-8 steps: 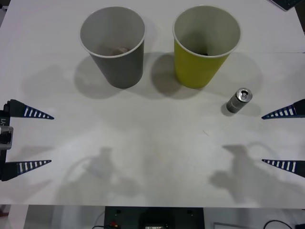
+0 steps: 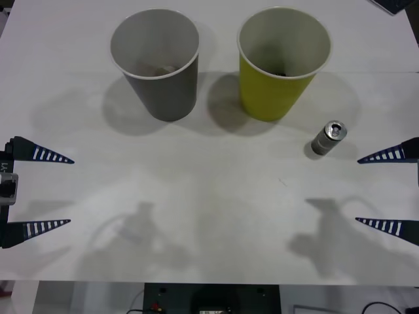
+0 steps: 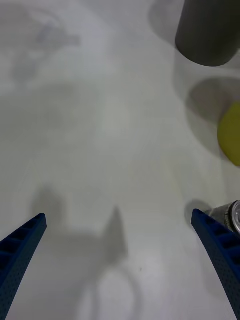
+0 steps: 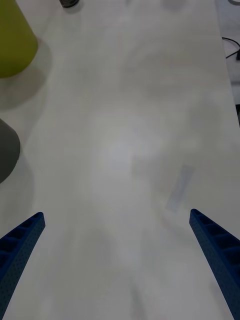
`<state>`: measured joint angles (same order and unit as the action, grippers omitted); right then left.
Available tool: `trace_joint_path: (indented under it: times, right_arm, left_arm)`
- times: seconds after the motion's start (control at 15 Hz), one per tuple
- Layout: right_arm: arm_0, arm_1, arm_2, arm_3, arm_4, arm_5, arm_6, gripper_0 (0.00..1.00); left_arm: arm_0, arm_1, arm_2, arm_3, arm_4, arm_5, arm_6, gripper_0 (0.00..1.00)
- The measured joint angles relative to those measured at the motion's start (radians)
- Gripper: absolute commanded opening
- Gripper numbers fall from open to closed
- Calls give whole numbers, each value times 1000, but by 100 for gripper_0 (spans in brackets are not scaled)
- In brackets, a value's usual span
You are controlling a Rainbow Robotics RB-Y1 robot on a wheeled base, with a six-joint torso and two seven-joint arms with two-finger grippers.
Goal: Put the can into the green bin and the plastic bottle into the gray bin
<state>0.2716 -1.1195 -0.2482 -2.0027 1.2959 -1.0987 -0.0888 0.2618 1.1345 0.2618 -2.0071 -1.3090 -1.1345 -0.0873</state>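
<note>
The can point(image 2: 328, 137) stands upright on the white table, right of and nearer than the green bin point(image 2: 283, 62). The gray bin point(image 2: 155, 62) stands to the green bin's left. My right gripper point(image 2: 358, 190) is open at the table's right edge, with the can just beyond its far finger. In the right wrist view the can point(image 3: 232, 214) sits next to one fingertip of the right gripper point(image 3: 118, 215). My left gripper point(image 2: 71, 191) is open at the left edge, holding nothing. The plastic bottle is out of view; a faint shape lies deep in the gray bin.
The white table point(image 2: 209, 216) is bare between the two grippers and in front of the bins. The left wrist view shows the green bin point(image 4: 12, 40), the gray bin point(image 4: 7, 150) and the table's near edge with cables beyond.
My right gripper has edged slightly inward over the table. The can, both bins and the left gripper have not moved.
</note>
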Motion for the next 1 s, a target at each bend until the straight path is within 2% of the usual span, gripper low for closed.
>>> trace_joint_path:
  times: [0.27,0.4,0.8,1.0]
  right_arm:
    - [1,-2,17,-12,-1,73,-17,100]
    - [3,-26,69,-13,-19,156,-27,100]
    - [27,-134,307,-32,-152,577,-26,100]
    - [33,-204,457,-77,-214,868,-26,100]
  left_arm:
    - [0,0,0,0,0,0,0,100]
    - [0,0,0,0,0,0,0,100]
    - [0,0,0,0,0,0,0,100]
    - [0,0,0,0,0,0,0,100]
